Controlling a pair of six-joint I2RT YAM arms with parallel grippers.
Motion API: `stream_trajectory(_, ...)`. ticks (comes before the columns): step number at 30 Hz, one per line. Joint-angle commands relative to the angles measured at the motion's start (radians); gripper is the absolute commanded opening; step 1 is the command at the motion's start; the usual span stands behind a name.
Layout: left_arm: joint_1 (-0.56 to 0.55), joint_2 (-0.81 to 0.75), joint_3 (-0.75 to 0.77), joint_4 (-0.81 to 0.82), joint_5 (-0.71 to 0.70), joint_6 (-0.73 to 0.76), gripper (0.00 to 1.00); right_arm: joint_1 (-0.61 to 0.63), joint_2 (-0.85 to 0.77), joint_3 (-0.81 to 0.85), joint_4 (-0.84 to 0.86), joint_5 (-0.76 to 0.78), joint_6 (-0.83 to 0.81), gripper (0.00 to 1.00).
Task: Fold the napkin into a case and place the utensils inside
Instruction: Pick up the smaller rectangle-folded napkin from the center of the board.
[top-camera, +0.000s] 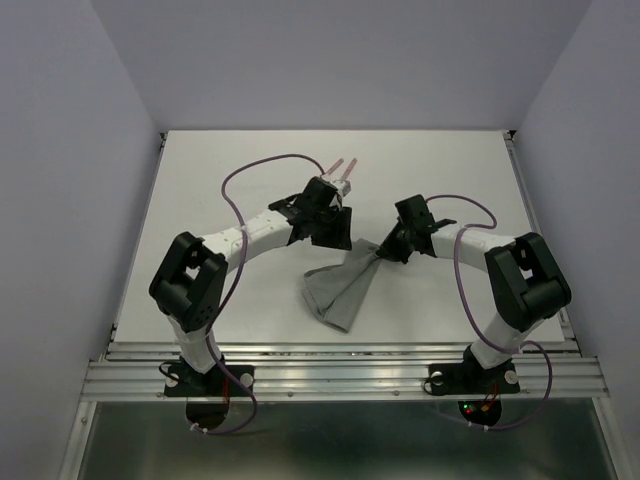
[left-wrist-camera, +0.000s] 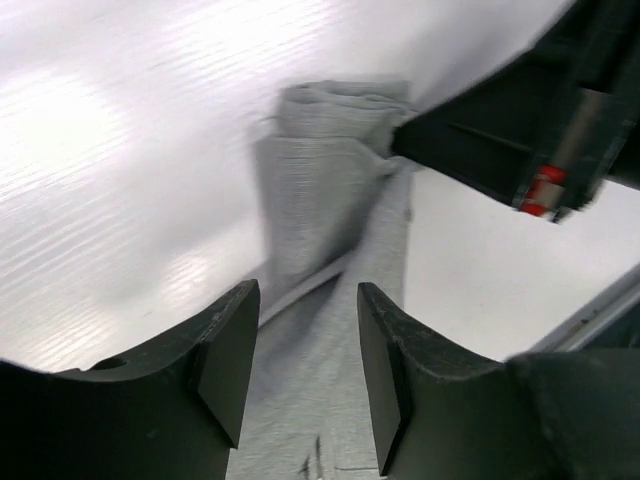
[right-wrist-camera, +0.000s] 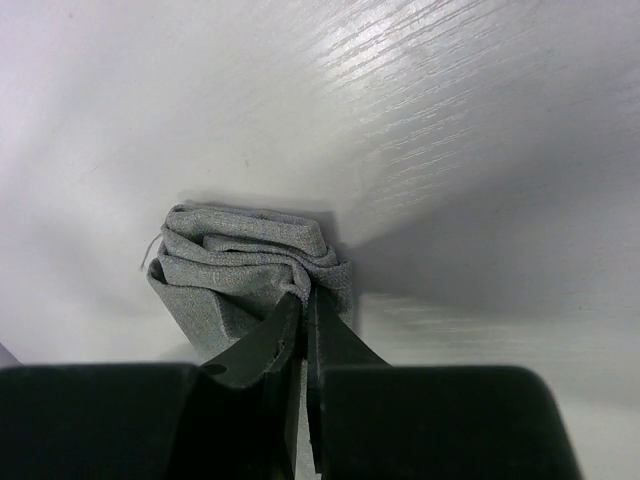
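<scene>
Napkin (top-camera: 335, 290) sits on the desk (top-camera: 200, 200), not folded up yet, one bunched end clamped in the right pincer (right-wrist-camera: 305, 310). Left pincer (left-wrist-camera: 305, 300) hovers over the cloth, jaws apart, empty. Looks like mid-fold; next move probably needs that end laid flat. Utensils (top-camera: 343, 166) wait farther back.

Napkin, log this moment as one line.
napkin: bunched at one end | right claw: shut on napkin | left claw: open, over napkin | utensils: not in napkin

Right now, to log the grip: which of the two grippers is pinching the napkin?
The right gripper: its jaws are shut on the bunched grey napkin. The left gripper hangs open above the cloth, holding nothing.
</scene>
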Motion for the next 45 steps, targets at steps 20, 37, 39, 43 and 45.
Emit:
stream_trajectory(20, 0.194, -0.121, -0.381, 0.065, 0.061, -0.123, 0.24, 0.004, 0.037, 0.000, 0.011, 0.018, -0.017, 0.01)
stream_trajectory(37, 0.190, -0.276, -0.581, 0.203, 0.324, -0.151, 0.24, -0.025, 0.070, 0.033, 0.011, 0.026, 0.010, 0.01)
stream_trajectory(39, 0.190, -0.300, -0.590, 0.222, 0.340, -0.160, 0.24, -0.025, 0.071, 0.036, 0.010, 0.023, 0.013, 0.01)
stream_trajectory(43, 0.184, -0.332, -0.622, 0.277, 0.385, -0.185, 0.24, -0.025, 0.070, 0.031, 0.010, 0.024, 0.015, 0.01)
stream_trajectory(45, 0.182, -0.334, -0.624, 0.286, 0.391, -0.192, 0.24, -0.025, 0.070, 0.031, 0.010, 0.023, 0.016, 0.01)
